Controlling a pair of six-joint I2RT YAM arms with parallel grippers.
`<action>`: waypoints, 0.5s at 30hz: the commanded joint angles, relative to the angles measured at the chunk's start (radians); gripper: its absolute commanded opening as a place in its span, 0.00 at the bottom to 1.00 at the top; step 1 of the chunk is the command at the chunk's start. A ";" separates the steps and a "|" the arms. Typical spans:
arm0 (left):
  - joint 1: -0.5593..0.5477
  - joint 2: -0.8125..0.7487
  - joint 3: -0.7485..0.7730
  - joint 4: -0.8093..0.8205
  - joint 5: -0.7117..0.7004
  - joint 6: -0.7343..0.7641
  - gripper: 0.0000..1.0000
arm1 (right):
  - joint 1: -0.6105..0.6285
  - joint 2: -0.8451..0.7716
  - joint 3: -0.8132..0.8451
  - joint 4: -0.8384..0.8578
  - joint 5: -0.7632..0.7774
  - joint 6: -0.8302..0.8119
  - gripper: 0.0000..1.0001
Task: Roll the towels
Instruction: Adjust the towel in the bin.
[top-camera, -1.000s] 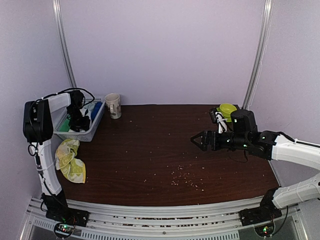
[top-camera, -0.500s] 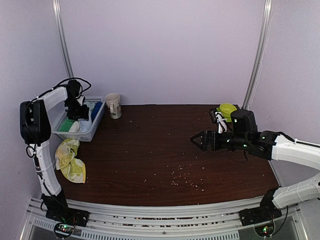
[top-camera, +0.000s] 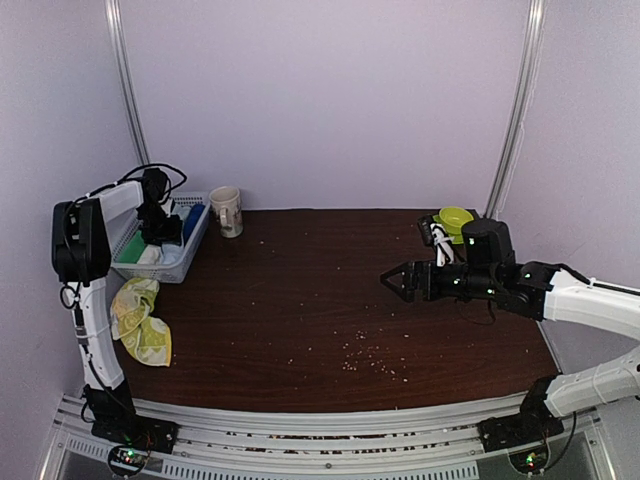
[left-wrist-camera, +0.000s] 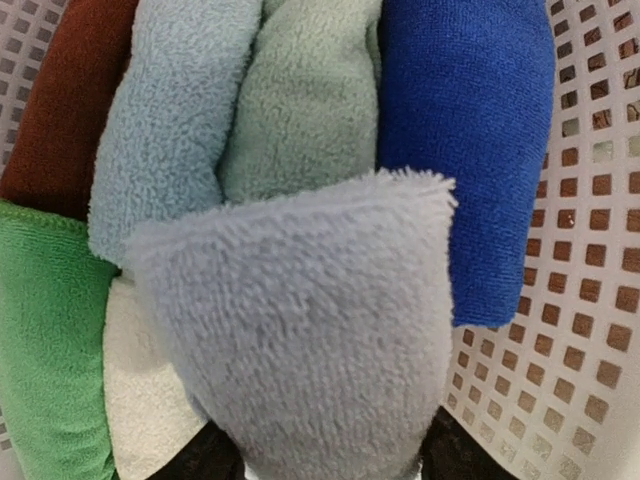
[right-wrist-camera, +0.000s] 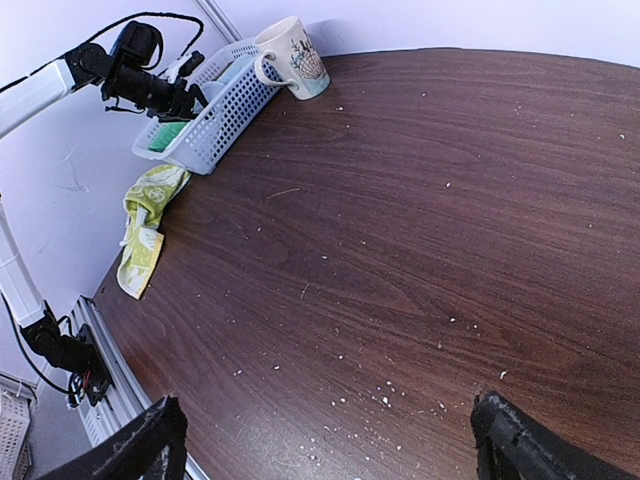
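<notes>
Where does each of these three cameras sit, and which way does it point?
Top: above, behind the arms, looking down on the table; both arms show.
Left wrist: on the left tool, looking into the basket at a grey towel; its fingertips show.
Right wrist: on the right tool, facing across the table; its open fingers show.
Top and right wrist share basket, mug, left arm.

Dark brown wood table (top-camera: 320, 290) is filling the scene, pale crumbs (top-camera: 365, 355) lying twd its near edge. Plain lilac walls (top-camera: 320, 100) are closing in back & sides; metal poles (top-camera: 128, 90) are rising by far corners.
</notes>
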 joint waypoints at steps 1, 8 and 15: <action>0.002 0.034 0.014 0.038 0.026 0.002 0.57 | 0.009 -0.014 -0.017 0.020 -0.011 -0.006 1.00; 0.002 -0.010 -0.041 0.064 0.111 0.018 0.00 | 0.008 -0.007 -0.010 0.019 -0.009 -0.006 1.00; 0.002 -0.080 -0.128 0.088 0.217 0.035 0.00 | 0.010 0.006 -0.005 0.024 -0.014 -0.006 1.00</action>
